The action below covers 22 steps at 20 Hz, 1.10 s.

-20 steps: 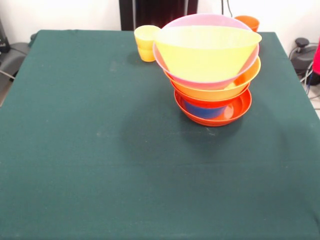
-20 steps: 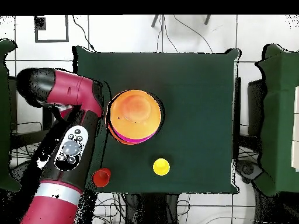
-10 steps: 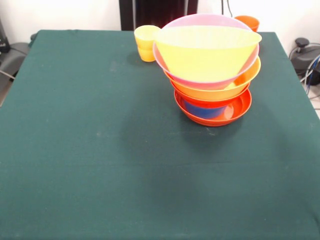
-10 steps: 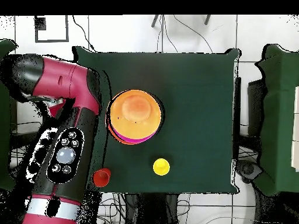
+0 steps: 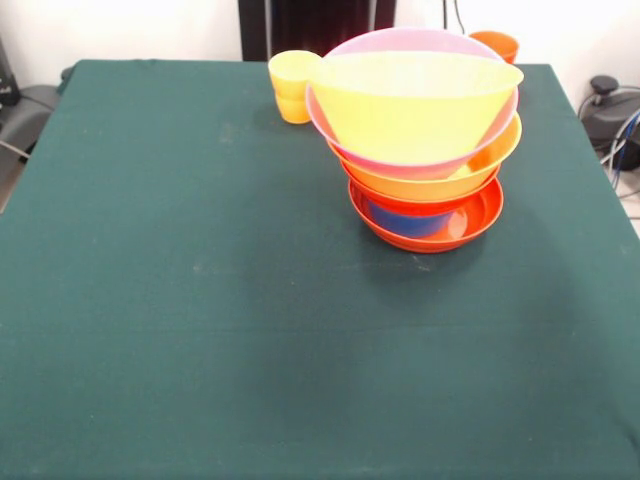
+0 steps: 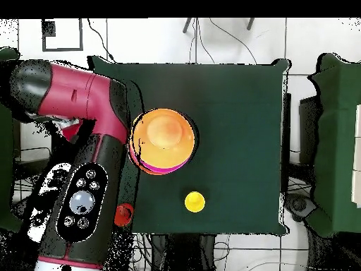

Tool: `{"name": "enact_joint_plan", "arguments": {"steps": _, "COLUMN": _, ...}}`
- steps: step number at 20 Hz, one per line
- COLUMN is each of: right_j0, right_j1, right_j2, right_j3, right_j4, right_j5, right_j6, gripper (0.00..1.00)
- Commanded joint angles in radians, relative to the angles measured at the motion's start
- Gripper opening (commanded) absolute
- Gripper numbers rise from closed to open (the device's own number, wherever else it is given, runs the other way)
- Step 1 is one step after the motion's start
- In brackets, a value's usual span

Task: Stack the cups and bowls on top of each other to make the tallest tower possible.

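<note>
The tower (image 5: 420,150) stands right of centre towards the table's far side: a shallow red-orange bowl (image 5: 470,222) lowest with a blue bowl (image 5: 405,220) in it, then orange, pink and yellow bowls (image 5: 410,100). A yellow cup (image 5: 293,85) stands just left of it, and an orange cup (image 5: 495,43) sits behind at the far right corner. In the overhead view I see the tower (image 6: 163,140), the yellow cup (image 6: 194,202) and a red cup (image 6: 124,214) half hidden under the arm (image 6: 84,162). No gripper shows in either view.
The table carries a dark green cloth (image 5: 200,300). In the overhead view the arm's thick red and black links lie along the table's left edge, close beside the tower. Cables and a black device (image 5: 610,100) sit off the table's right side.
In the overhead view the arm has swung nearer the tower and now overlaps the red cup's edge. The bowls and cups have not moved.
</note>
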Motion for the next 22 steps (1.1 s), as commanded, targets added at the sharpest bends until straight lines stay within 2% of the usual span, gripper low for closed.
{"name": "enact_joint_plan", "arguments": {"steps": 1, "right_j0": -0.056, "right_j1": -0.047, "right_j2": 0.084, "right_j3": 0.18, "right_j4": -0.108, "right_j5": -0.041, "right_j6": -0.078, "gripper": 0.0}}
{"name": "enact_joint_plan", "arguments": {"steps": 10, "right_j0": -0.107, "right_j1": -0.106, "right_j2": 0.102, "right_j3": 0.248, "right_j4": -0.203, "right_j5": -0.077, "right_j6": -0.17, "gripper": 0.0}}
{"name": "enact_joint_plan", "arguments": {"steps": 18, "right_j0": -0.169, "right_j1": -0.142, "right_j2": 0.136, "right_j3": 0.298, "right_j4": -0.319, "right_j5": -0.176, "right_j6": -0.259, "gripper": 0.0}}
{"name": "enact_joint_plan", "arguments": {"steps": 22, "right_j0": -0.19, "right_j1": -0.165, "right_j2": 0.154, "right_j3": 0.321, "right_j4": -0.378, "right_j5": -0.162, "right_j6": -0.285, "gripper": 0.0}}
